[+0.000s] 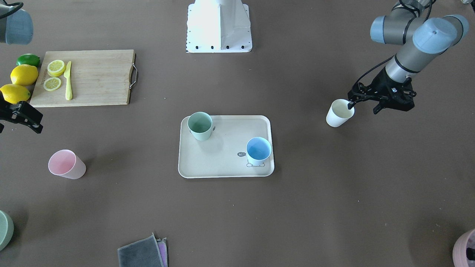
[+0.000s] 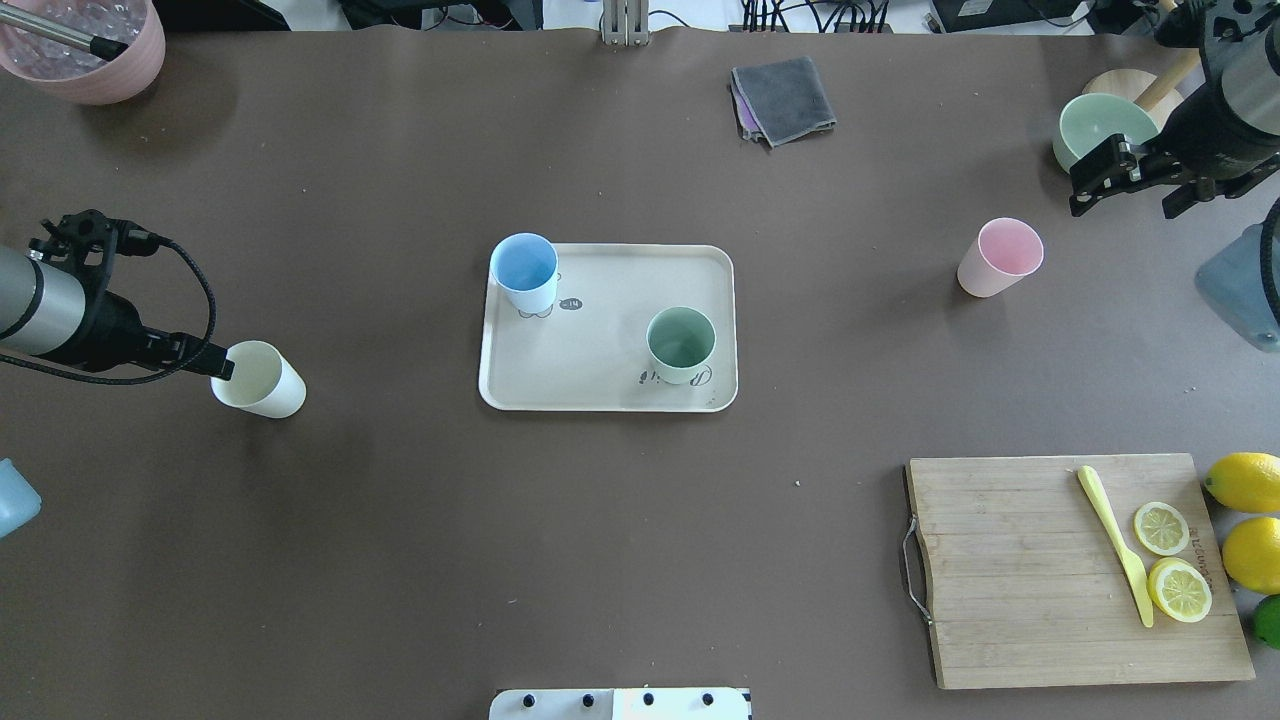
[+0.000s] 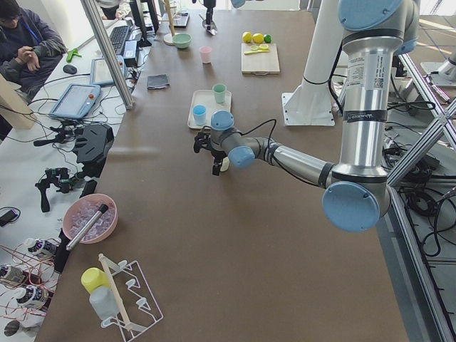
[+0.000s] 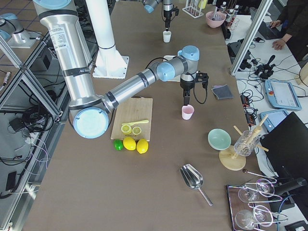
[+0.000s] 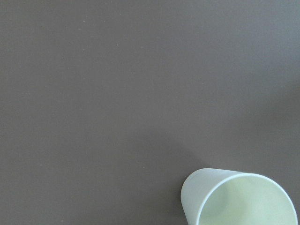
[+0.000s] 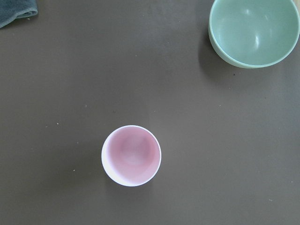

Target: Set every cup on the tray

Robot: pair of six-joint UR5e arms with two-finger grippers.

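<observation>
The beige tray lies mid-table and also shows in the front view. On it stand the light blue cup and the mint green cup. The cream-white cup stands upright on the table to the tray's left. My left gripper is open, with one fingertip at that cup's rim. The pink cup stands upright on the table to the tray's right. My right gripper is open and empty, above the table just beyond it. The right wrist view looks down into the pink cup.
A wooden cutting board with lemon slices and a yellow knife lies at the near right, with lemons and a lime beside it. A sage-green bowl stands behind the right gripper. A grey cloth and a pink pot are at the far edge.
</observation>
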